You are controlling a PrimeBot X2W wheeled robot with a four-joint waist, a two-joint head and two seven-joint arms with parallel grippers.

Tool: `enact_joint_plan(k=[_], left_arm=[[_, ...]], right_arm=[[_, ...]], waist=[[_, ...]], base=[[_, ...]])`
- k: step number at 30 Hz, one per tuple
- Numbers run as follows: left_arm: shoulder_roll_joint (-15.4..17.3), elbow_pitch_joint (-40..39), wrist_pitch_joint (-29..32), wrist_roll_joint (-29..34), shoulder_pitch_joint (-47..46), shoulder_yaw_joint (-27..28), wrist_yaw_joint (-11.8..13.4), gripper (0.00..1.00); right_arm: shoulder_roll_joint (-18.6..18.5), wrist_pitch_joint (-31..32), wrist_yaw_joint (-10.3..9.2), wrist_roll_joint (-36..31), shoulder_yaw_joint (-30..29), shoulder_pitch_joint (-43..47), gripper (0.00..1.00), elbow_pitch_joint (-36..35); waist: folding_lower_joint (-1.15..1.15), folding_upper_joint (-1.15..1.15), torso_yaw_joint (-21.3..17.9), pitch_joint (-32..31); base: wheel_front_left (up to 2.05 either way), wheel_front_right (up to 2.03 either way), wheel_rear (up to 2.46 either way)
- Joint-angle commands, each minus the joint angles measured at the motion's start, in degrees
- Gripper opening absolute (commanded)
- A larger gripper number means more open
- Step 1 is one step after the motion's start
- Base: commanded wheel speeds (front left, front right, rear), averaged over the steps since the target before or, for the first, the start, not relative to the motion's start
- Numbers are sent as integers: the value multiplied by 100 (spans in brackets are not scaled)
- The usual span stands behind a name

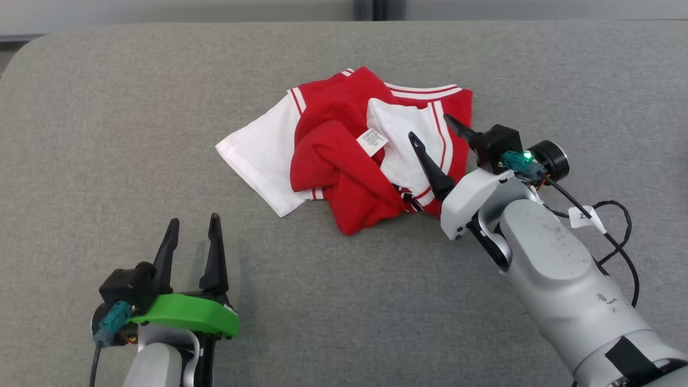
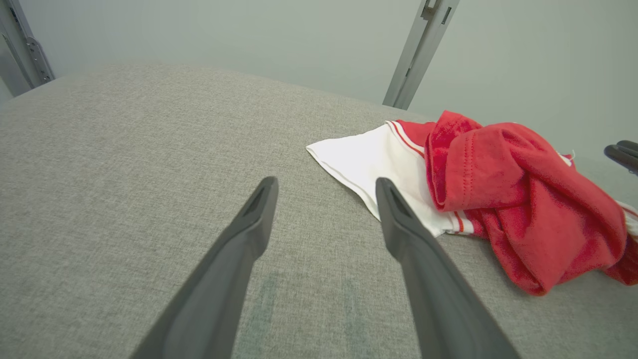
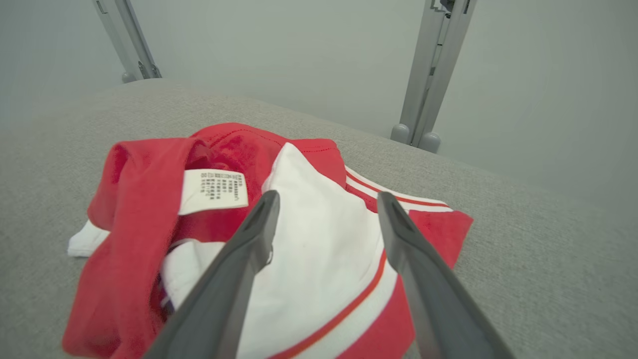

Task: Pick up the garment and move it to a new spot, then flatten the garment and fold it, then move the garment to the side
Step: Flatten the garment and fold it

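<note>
Left end effector (image 1: 194, 217) spread, empty; right end effector (image 1: 429, 126) spread over crumpled garment (image 1: 333, 161).

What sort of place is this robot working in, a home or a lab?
Probably a lab or test setup, not a home. The grey fabric-covered surface stands before a bare pale wall, with metal frame posts behind it, and a crumpled red and white garment lies on it.

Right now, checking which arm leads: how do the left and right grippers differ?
The left gripper hangs over bare grey cushion, apart from the garment; the right gripper reaches over the garment's white panel. The left gripper has a green mount; the right gripper's is white. Both have open jaws, holding nothing.
</note>
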Motion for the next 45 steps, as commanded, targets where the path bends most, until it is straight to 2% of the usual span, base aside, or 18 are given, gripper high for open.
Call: enact_joint_plan(k=[1, 7, 8, 9, 10, 11, 17, 26, 29, 39, 42, 45], left_arm=[[14, -22, -3, -38, -128, -33, -9, 100], [14, 11, -4, -153, -220, -127, -9, 100], [14, 4, -4, -160, -222, -135, -9, 100], [14, -4, -4, -161, -224, -132, -9, 100], [15, -7, -4, -156, -225, -109, -9, 100], [15, -8, -4, -150, -222, -86, -9, 100], [15, 2, -4, -67, -211, -36, -10, 100], [17, 28, -4, 28, -81, 11, -10, 100], [17, 83, -4, 69, -1, 40, -10, 100], [17, 255, -3, 5, 293, -137, -10, 100], [17, 302, -4, 2, 353, -212, -10, 100], [16, 350, -4, 19, 392, -246, -10, 100]], right_arm=[[-31, -9, -9, -69, 55, -170, 100, 175], [-35, -9, -9, -190, 323, -527, 100, 943], [-36, -9, -9, -191, 332, -559, 81, 1002], [-36, -9, -9, -188, 327, -571, 40, 1028], [-35, -9, -9, -178, 323, -566, 6, 1033], [-35, -9, -9, -156, 300, -554, 0, 1018], [-32, -9, -9, -110, 25, -447, 0, 522], [-24, -9, -9, 194, -597, -261, 0, -1043], [-17, -9, -9, 504, -402, -431, 0, -1490], [-25, -9, -9, 1694, 1150, -1758, 0, -2530], [-28, -9, -9, 1992, 1151, -2217, 0, -2684], [-27, -9, -9, 2034, 908, -2607, 0, -2615]], waist=[[0, 0, 520, 470], [0, 0, 718, 613], [0, 0, 724, 626], [0, 0, 723, 633], [0, 0, 708, 634], [0, 0, 688, 629], [0, 0, 484, 553], [0, 0, 181, 249], [0, 0, 116, 98], [0, 0, 225, -383], [0, 0, 335, -469], [0, 0, 415, -509]], base=[[0, 0, 0], [0, 0, 0], [0, 0, 0], [0, 0, 0], [0, 0, 0], [0, 0, 0], [0, 0, 0], [0, 0, 0], [0, 0, 0], [0, 0, 0], [0, 0, 0], [0, 0, 0]])
